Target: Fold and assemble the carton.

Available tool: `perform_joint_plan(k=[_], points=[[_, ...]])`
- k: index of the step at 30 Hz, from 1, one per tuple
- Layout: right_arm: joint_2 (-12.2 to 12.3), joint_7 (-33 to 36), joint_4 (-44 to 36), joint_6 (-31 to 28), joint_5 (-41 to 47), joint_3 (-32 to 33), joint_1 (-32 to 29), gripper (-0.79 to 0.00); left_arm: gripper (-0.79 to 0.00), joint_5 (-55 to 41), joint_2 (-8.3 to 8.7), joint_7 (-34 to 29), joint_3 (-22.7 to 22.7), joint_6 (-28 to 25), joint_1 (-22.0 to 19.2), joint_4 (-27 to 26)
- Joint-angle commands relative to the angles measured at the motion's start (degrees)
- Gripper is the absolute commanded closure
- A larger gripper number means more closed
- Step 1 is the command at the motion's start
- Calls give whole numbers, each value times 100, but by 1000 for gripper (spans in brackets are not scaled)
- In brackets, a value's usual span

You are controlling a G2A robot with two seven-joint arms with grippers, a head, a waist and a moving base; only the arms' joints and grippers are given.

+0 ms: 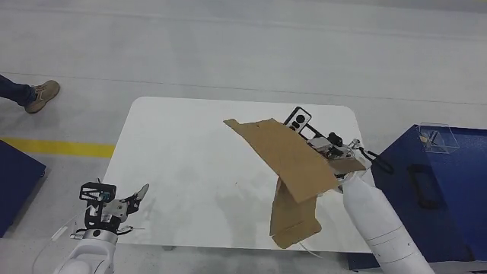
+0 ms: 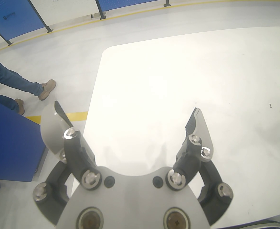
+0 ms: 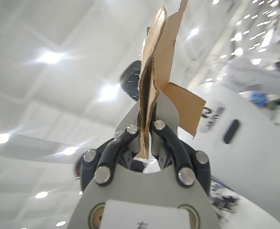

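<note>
At the 7 o'clock corner of the surface [image 1: 190,144], the left end effector [image 2: 128,113] is hovering released, its fingers spread wide. Toward 3 o'clock, the right end effector [image 1: 329,149] is clenching one edge of the flattened carton [image 1: 293,160], which is fanning out from it toward 9 and 7 o'clock, tilted.

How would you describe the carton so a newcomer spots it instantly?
Start at the white table with rounded corners. Over its right side, the right gripper is shut on a flat brown carton, held up at a tilt. It is the only cardboard thing there.
</note>
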Motion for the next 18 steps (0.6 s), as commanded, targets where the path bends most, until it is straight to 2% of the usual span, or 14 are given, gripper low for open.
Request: perform_joint_plan(k=[1,2,3,6,12,15,18], points=[[-48,-509,-43,556,1009,-218,-29,0,-785,0,0,0,0,0,0,0],[-85,-821,-27,869,1691,-304,-83,0,-785,0,0,0,0,0,0,0],[-104,-955,-9,982,2026,-320,-96,0,-785,0,0,0,0,0,0,0],[-166,-1994,140,1565,3350,-472,-159,0,-785,0,0,0,0,0,0,0],[-183,-3903,156,2331,5619,-654,-366,0,-785,0,0,0,0,0,0,0],[-175,-4505,52,2227,6436,-605,-440,0,-785,0,0,0,0,0,0,0],[-171,-4732,-74,2207,6504,-422,-445,0,-785,0,0,0,0,0,0,0]])
